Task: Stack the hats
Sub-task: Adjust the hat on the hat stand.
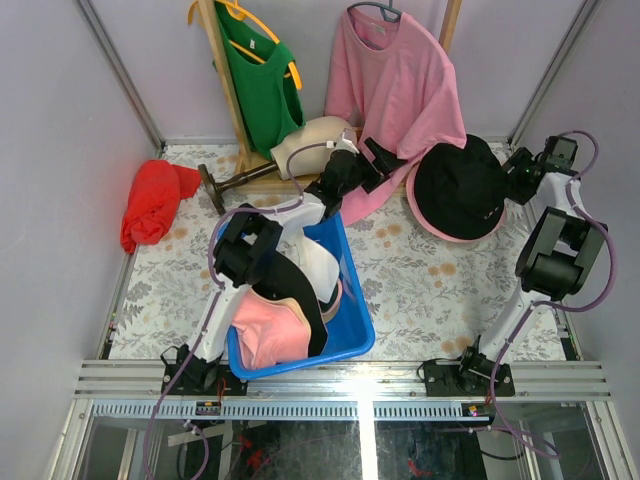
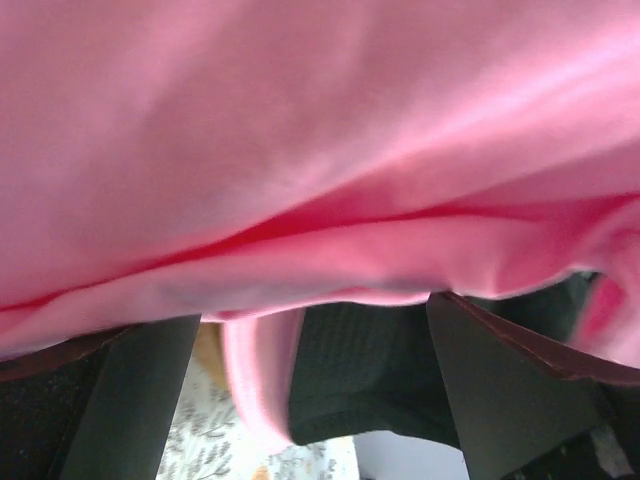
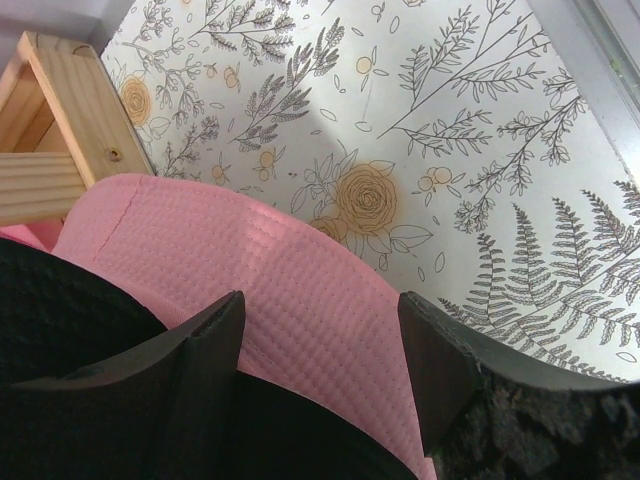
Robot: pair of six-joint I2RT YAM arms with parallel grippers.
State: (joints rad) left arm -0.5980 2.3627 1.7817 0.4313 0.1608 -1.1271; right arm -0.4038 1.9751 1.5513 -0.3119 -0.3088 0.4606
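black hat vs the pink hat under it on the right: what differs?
Colour: the black hat is black, the pink hat pink.
Position: the black hat lies on top, the pink hat under it on the table.
Visibility: the black hat shows crown and brim, the pink hat only a strip of brim.
Shared: both are soft, brimmed and outside the blue bin.

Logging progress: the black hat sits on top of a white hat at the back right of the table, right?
No. The black hat sits on a pink hat, not a white one, at the back right of the table. The top view shows the pink brim beneath it.
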